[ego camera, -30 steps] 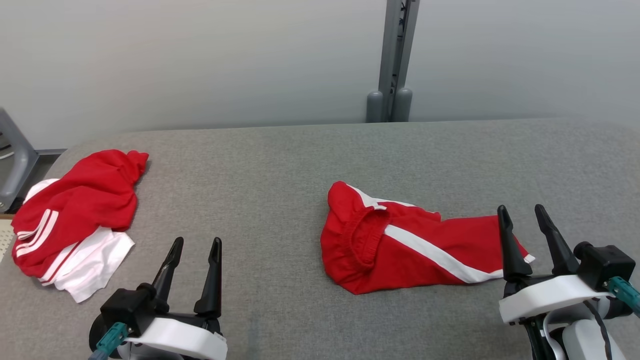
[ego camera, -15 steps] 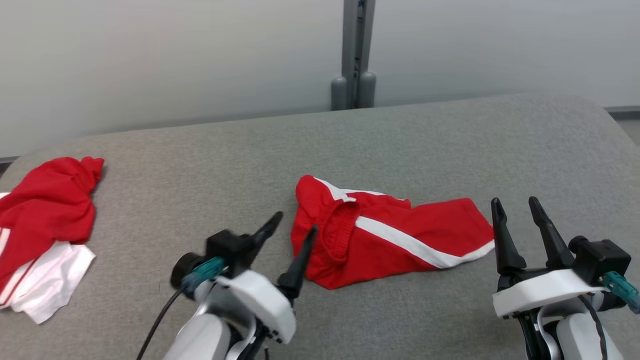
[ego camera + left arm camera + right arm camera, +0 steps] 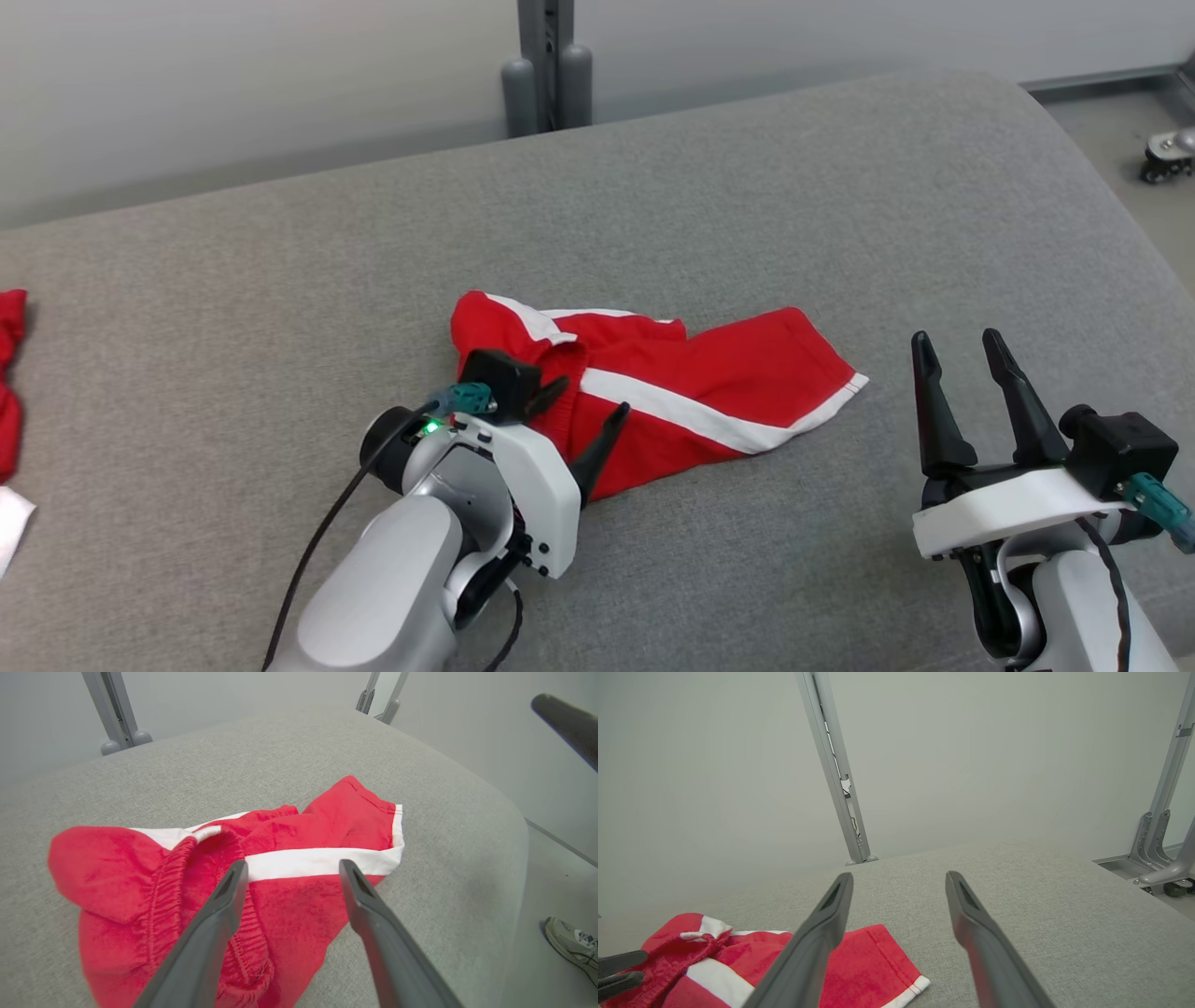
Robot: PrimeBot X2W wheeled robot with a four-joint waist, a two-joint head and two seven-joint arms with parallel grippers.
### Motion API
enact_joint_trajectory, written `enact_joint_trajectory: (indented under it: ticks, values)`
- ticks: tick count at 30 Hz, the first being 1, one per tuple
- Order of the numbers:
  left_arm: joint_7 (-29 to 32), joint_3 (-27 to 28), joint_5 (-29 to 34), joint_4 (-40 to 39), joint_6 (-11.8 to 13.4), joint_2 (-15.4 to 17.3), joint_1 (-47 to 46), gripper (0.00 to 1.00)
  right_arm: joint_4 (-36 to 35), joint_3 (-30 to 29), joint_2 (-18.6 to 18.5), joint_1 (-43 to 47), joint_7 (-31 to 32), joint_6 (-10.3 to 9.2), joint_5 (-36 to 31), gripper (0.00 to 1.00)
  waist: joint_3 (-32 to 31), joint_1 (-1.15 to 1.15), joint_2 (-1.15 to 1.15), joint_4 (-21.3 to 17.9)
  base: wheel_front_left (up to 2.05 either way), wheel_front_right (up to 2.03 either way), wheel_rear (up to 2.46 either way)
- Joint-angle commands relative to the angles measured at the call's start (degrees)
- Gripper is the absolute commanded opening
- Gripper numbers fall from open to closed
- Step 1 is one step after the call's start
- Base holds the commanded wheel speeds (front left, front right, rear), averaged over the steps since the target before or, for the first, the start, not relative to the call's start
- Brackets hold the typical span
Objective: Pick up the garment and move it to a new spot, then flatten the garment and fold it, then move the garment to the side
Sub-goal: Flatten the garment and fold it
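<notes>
On the grey desk [image 3: 280, 280], the red garment [image 3: 691, 392] lies crumpled near the middle. My left fingers [image 3: 597, 450] hover spread over its bunched end, placed to pinch it for the lift; my right fingers [image 3: 934, 411], spread too, stand just beside its other end.

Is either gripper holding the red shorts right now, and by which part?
Nothing is held. The left gripper is open at the waistband end of the red shorts, not closed on them; the right gripper is open too, apart from them.

2 garmts [image 3: 738, 369] [image 3: 7, 411], 2 pincers [image 3: 592, 395] [image 3: 954, 338], 1 shoe [image 3: 572, 945]
</notes>
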Motion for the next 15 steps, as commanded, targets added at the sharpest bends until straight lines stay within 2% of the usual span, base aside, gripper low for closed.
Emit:
enact_joint_trajectory:
  ticks: [1,4,9,15]
  values:
    - [0.2,0.0,-0.2,1.4,-0.2,0.3,-1.5,1.00,0.0,-0.1,-0.1,-0.7,-0.3,0.01,0.4,1.00,1.3,0.00,0.00,-1.2,0.00,0.00,0.00]
    - [0.6,0.1,-1.0,5.5,0.2,0.3,-3.9,1.00,0.0,0.0,-0.1,-1.2,-0.3,0.01,0.4,1.00,2.0,0.00,0.00,-1.7,0.00,0.00,0.00]
    - [0.1,0.7,-0.6,11.3,4.3,0.2,-7.6,1.00,0.3,0.5,0.0,-1.5,-0.3,0.01,0.9,1.00,2.6,0.00,0.00,-2.1,0.00,0.00,0.00]
    - [0.2,-0.1,-0.2,15.3,6.9,0.2,-9.7,1.00,0.8,0.6,-0.1,-1.4,-0.3,0.01,1.5,1.00,2.3,0.00,0.00,-1.8,0.00,0.00,0.00]
